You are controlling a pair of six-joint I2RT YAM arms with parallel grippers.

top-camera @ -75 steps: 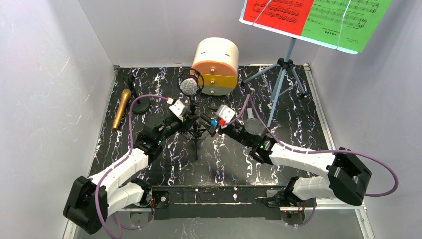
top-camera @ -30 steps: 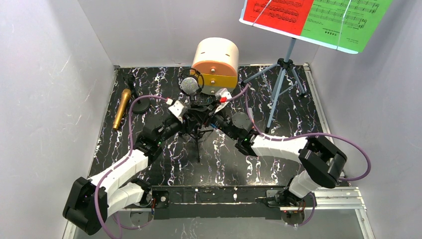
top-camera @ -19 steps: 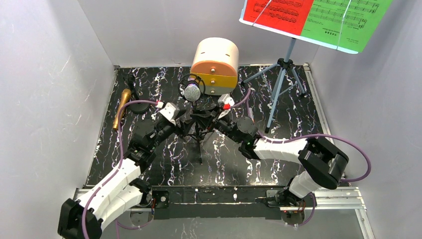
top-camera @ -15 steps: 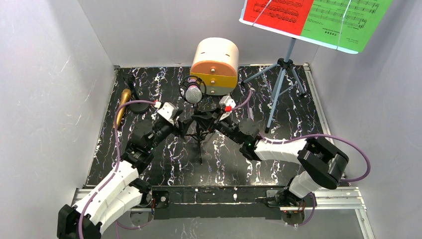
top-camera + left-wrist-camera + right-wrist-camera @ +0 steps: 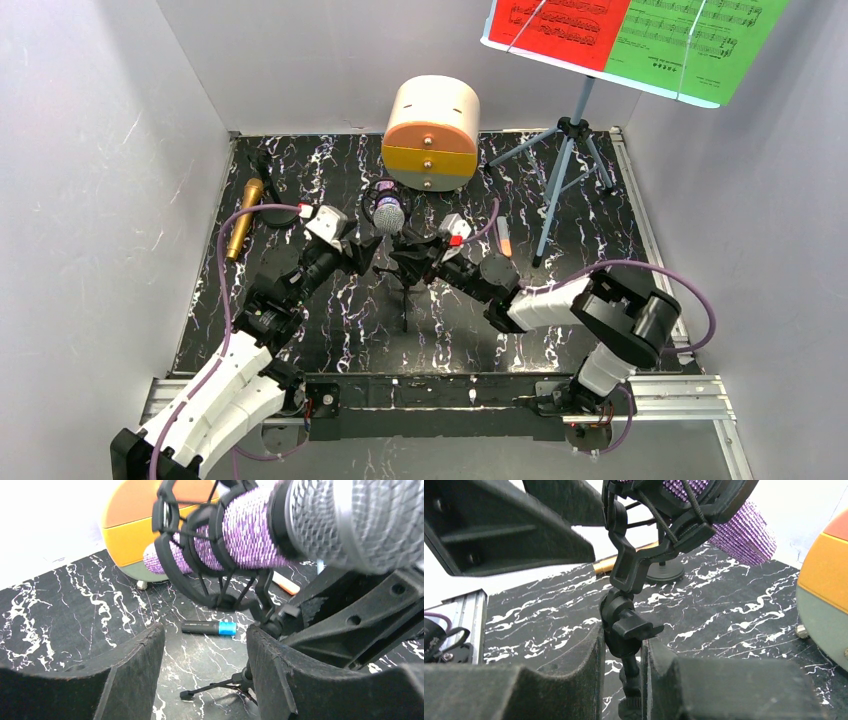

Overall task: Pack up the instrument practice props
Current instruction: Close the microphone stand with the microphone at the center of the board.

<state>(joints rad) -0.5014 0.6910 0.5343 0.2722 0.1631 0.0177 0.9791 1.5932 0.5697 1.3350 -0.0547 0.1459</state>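
Top view: nothing looks packed. The gold microphone (image 5: pixel 243 222) lies by the table's left edge, and the music sheets (image 5: pixel 620 25) sit on the sheet-music tripod (image 5: pixel 570 130) at the far right corner.

Left wrist: the left gripper (image 5: pixel 205 635) gapes empty under the purple microphone (image 5: pixel 250 530).

Right wrist: mid-table, the right gripper (image 5: pixel 621 652) clamps the black mic tripod (image 5: pixel 625 622).

walls (image 5: pixel 100 150): plain grey | tabletop (image 5: pixel 330 330): black marble, white veins
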